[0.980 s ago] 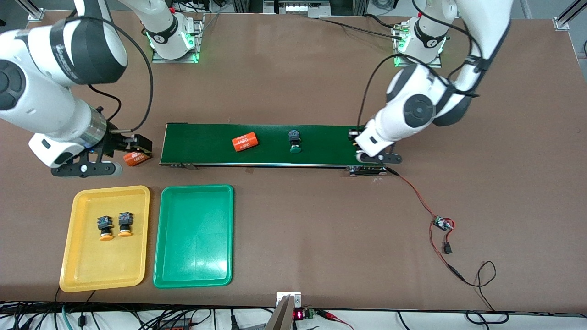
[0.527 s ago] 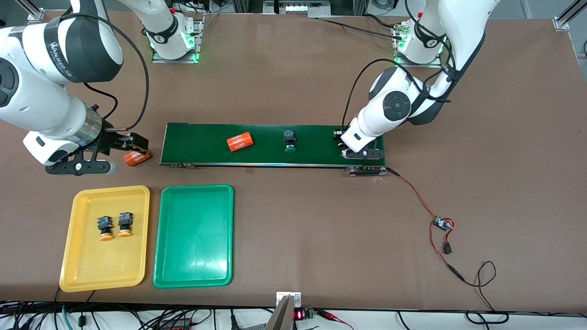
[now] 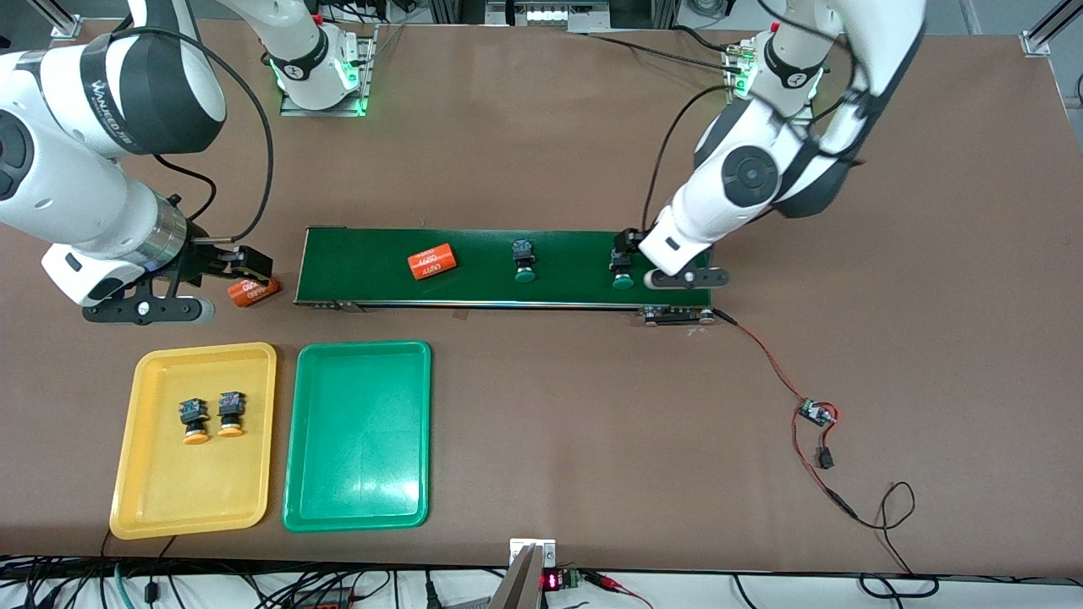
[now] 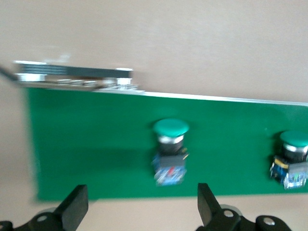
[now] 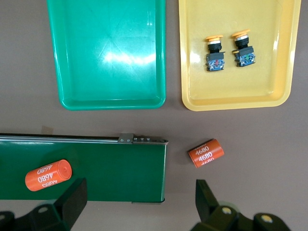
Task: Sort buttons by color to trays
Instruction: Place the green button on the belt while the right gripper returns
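The left gripper (image 4: 139, 211) hangs open over the belt's (image 3: 381, 279) left-arm end, a green button (image 3: 623, 269) at its nine o'clock. The right gripper (image 5: 137, 204), also open, hovers over the belt's other end. A second green button (image 3: 525, 260) sits mid-belt; two orange buttons (image 3: 210, 418) lie in the yellow tray (image 3: 152, 499).

The left end effector (image 4: 140, 202) has spread its fingers wide and let go of a small push-button with a round green cap and black-and-blue body (image 3: 623, 271). That button now lies free on the long dark-green conveyor belt (image 3: 575, 254), at the 9 o'clock side of the end effector. The left arm's elbow has swung back toward 1 o'clock.

The other green-capped push-button (image 3: 525, 260) and the orange cylinder printed "4680" (image 3: 432, 260) on the belt have both drifted toward 9 o'clock along it.
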Robot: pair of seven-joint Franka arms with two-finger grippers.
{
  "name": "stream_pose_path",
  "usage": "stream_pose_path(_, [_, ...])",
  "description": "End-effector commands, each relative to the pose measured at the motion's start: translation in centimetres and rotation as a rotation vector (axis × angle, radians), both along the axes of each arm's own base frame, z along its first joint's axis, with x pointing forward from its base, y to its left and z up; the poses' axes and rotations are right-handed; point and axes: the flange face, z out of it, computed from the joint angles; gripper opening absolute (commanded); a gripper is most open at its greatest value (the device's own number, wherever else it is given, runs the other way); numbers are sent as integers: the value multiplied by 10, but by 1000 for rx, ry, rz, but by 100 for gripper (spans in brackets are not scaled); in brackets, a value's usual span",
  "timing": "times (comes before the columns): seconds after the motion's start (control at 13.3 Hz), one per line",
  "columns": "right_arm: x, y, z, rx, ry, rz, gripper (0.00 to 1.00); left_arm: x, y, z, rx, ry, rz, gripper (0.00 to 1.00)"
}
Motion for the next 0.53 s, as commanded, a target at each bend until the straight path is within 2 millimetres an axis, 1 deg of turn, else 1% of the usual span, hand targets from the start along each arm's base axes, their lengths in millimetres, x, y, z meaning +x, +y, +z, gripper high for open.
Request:
stream_pose_path(0.0, [3, -4, -4, 1, -11, 8, 100, 19, 48, 59, 167, 17, -51, 100])
stream_pose_path(0.08, [5, -3, -8, 1, -14, 8, 100, 23, 65, 71, 211, 24, -108, 100])
stream_pose_path(0.15, [7, -2, -11, 11, -14, 4, 100, 26, 90, 80, 225, 30, -146, 100])
stream_pose_path(0.23, [9, 0, -18, 10, -7, 6, 100, 30, 114, 92, 226, 21, -176, 100])
stream_pose_path(0.38, [9, 10, -23, 10, 2, 5, 100, 32, 155, 116, 214, 7, -243, 100])
stream_pose_path(0.45, [7, 17, -32, 12, 13, 9, 100, 30, 174, 132, 206, -16, -237, 100])
